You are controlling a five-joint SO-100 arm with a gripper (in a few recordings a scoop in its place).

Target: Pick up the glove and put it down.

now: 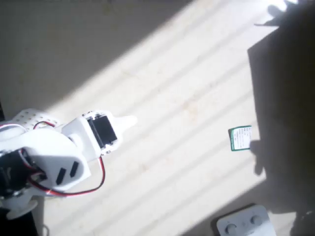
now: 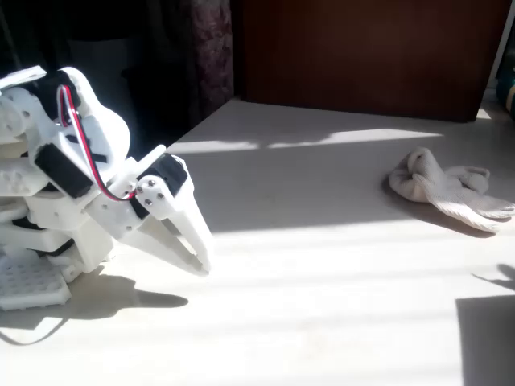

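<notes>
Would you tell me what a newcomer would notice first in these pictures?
The white robot arm crouches at the left of the fixed view, its gripper pointing down near the sunlit table. The crumpled cream glove lies apart at the right. The overhead view shows a green-and-white tag.

In fixed view my gripper (image 2: pixel 197 256) is at left of the table (image 2: pixel 322 305), tips pointing down to the surface. The glove (image 2: pixel 451 189) lies far right and further back, well apart from me. In overhead view the tag (image 1: pixel 240 138) is at right, w/ the button device (image 1: pixel 244 224) near bottom edge, right.
</notes>
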